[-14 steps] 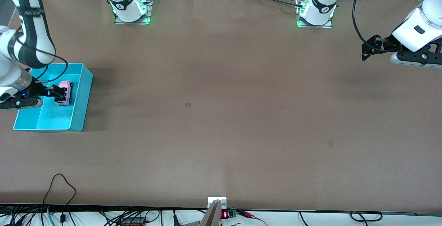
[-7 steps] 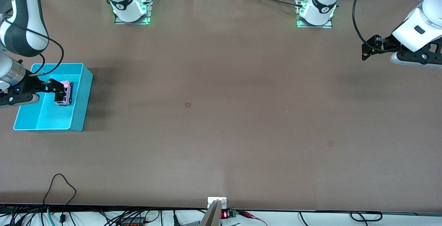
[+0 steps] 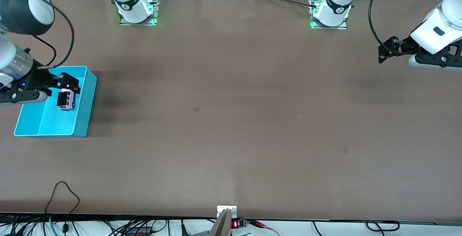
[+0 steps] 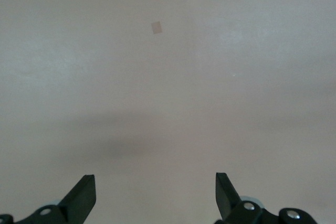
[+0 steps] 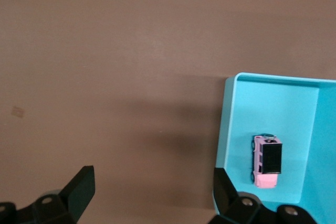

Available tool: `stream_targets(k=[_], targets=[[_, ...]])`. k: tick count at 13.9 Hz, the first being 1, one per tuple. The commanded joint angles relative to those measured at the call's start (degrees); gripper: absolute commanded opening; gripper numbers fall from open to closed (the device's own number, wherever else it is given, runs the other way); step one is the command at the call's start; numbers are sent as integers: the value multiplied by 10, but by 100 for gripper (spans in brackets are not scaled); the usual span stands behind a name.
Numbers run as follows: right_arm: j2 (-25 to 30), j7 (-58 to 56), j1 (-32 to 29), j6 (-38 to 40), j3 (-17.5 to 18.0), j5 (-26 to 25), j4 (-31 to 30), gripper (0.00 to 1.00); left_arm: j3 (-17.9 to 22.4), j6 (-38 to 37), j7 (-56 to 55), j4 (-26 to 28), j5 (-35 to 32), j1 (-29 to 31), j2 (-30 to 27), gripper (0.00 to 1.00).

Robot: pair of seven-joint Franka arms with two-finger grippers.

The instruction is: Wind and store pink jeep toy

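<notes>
The pink jeep toy [image 3: 66,100] sits on its wheels on the floor of the cyan bin [image 3: 83,113], which stands on the worktop [image 3: 231,120] close to the edge at the right arm's end. The toy lies in the bin's half away from the front camera, its black roof up, touching no wall.

The right arm comes down from its base at the worktop's top edge, bends out past the worktop's end and turns back in, its forearm nearly level. Its right pincer [image 3: 66,81] hangs over the bin's upper part, high above the toy, the jaws spread wide and empty. In the right wrist view the toy [image 5: 267,160] lies free in the bin [image 5: 227,129].

The left arm waits at the other end, its wrist pointing straight down. The left pincer [image 3: 383,53] hovers over bare worktop near that edge, jaws wide, holding nothing.
</notes>
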State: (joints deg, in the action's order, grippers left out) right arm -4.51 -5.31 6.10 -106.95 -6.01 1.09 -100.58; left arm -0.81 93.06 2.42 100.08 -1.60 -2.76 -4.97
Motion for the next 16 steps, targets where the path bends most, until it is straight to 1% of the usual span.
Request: stream_targets(k=[1,4,7,10,12,16], targets=[[31,28,-37,43,55,3,10,100,3,-13,-2,-13,6,-1,2,100],[61,25,-35,72,58,-2,17,100,3,-15,-2,-13,6,-1,1,100],[84,52,-30,102,60,-4,20,100,3,-24,0,-13,6,-1,1,100],[108,83,-29,119,79,-4,9,100,3,-24,0,-13,6,-1,1,100],[109,77,-30,112,79,-4,14,100,3,-24,0,-13,6,-1,2,100],[79,77,-35,112,79,-1,51,100,3,-24,0,-13,6,-1,1,100]])
